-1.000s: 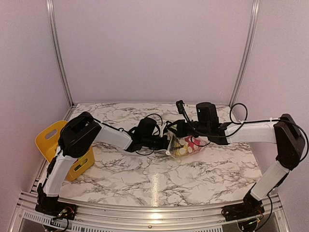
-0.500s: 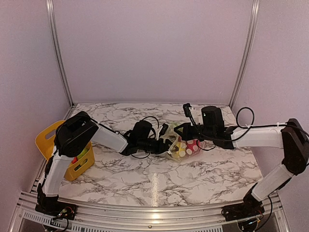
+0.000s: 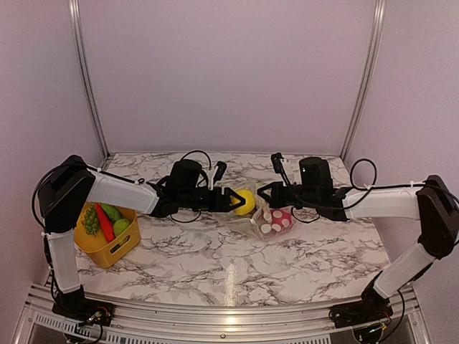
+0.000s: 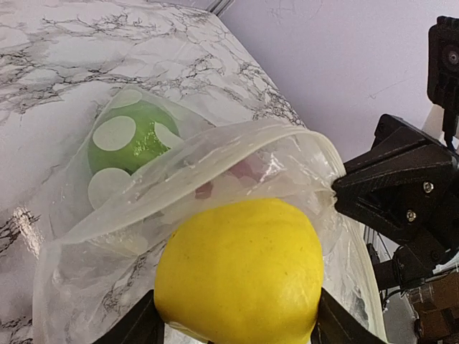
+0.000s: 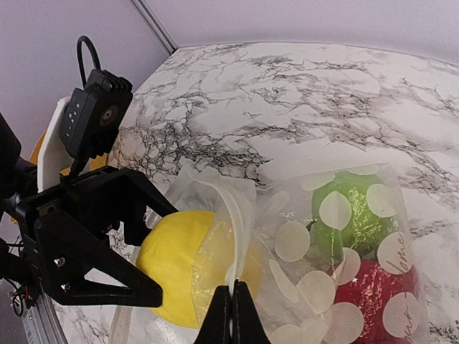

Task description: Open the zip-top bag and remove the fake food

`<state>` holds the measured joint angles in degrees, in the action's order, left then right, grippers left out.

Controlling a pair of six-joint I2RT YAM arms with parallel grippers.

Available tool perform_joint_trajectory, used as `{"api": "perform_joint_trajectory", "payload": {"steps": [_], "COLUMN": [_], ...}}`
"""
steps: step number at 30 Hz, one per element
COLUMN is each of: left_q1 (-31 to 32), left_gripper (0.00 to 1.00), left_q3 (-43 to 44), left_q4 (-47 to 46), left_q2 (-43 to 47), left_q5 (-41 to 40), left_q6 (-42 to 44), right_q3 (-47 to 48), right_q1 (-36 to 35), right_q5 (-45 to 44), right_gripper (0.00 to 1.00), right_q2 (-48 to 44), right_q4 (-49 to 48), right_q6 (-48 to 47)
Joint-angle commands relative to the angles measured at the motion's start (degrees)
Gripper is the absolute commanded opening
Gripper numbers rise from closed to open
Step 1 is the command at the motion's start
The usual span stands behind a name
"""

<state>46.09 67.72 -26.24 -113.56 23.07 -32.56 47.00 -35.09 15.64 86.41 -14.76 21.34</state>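
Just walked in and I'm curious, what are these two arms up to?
The left tool grips a yellow fake fruit at the mouth of the zip-top bag, while the right tool pinches the bag's rim. A green piece and a red piece lie inside. The yellow basket holds other toy food.

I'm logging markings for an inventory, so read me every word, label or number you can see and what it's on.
"lome" or "love", cursive, letters unsure: on a pale dot of the clear polka-dot zip-top plastic bag, over the round red toy fruit.
More cursive, perhaps "ean", letters unsure: on another pale dot of the bag, lower down. Nothing else is readable: no text shows on the round yellow toy fruit or the yellow plastic basket.
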Motion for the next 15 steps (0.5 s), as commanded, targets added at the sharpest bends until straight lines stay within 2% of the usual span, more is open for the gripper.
{"api": "perform_joint_trajectory", "payload": {"steps": [1,8,15], "left_q1": [-0.8,-4.4,-11.4], "left_gripper": [0.6,0.6,0.59], "left_q3": [-2.4,-11.7,-19.2], "left_q4": [1.8,6.5,22.2], "left_q2": [5.3,19.4,35.6], "left_q5": [-1.4,-6.4,-14.3], "left_q6": [1.9,1.4,0.5], "right_q3": [2.0,3.5,4.2], "right_q1": [0.4,0.4,0.5], "right_q5": [1.6,1.8,3.0], "right_gripper": [0.0,0.0,0.0], "right_q2": [1.8,2.3,3.4], "right_q4": [-1.6,-1.2,-1.9], "right_q6": [0.3,-0.5,-1.1]}}
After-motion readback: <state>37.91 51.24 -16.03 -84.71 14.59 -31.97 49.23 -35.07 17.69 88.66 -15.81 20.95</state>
